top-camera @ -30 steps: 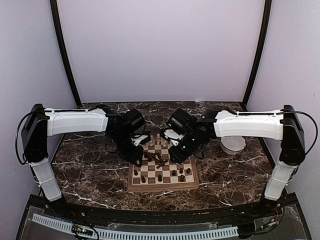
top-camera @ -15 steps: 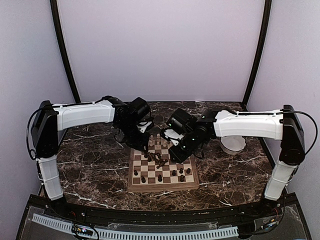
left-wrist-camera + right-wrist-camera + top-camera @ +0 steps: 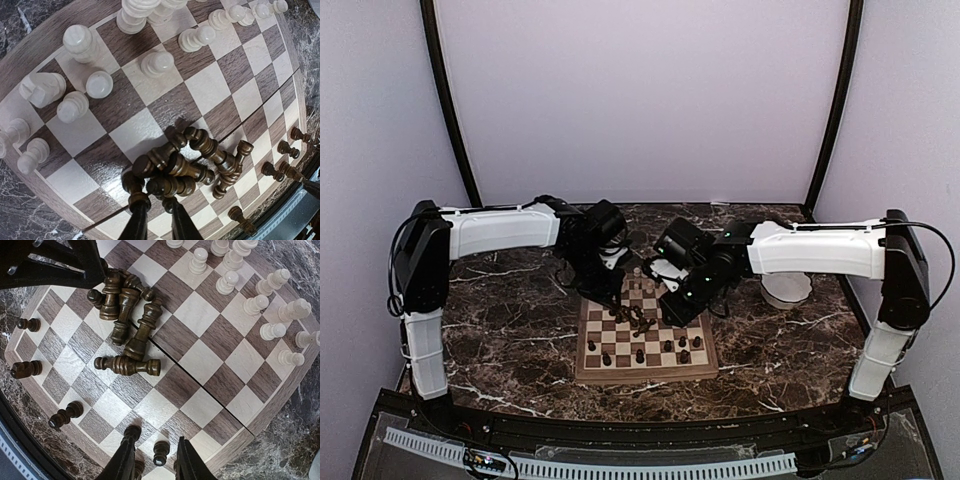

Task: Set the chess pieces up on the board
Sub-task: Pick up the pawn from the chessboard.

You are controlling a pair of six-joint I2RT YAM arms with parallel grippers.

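The board (image 3: pixel 645 375) lies between both arms on the marble table. Cream pieces (image 3: pixel 99 84) stand along its far rows, also in the right wrist view (image 3: pixel 260 302). A heap of dark brown pieces (image 3: pixel 185 165) lies toppled mid-board, also in the right wrist view (image 3: pixel 127 305). My left gripper (image 3: pixel 156 220) is open, its fingertips at the near edge of the heap, with nothing clearly between them; it hangs over the board's far left (image 3: pixel 620 288). My right gripper (image 3: pixel 155 465) is open and hovers above the board with nothing between its fingers; it shows in the top view (image 3: pixel 672 298).
A white scalloped bowl (image 3: pixel 787 288) stands right of the board. One dark piece (image 3: pixel 127 365) lies alone beside the heap. Dark pawns (image 3: pixel 25 369) stand along the board's near rows. Black posts flank the table's back corners.
My left arm has swung right and farther back, bringing its gripper from the board's left side over the far-left squares beside the heap. The right arm has not moved.
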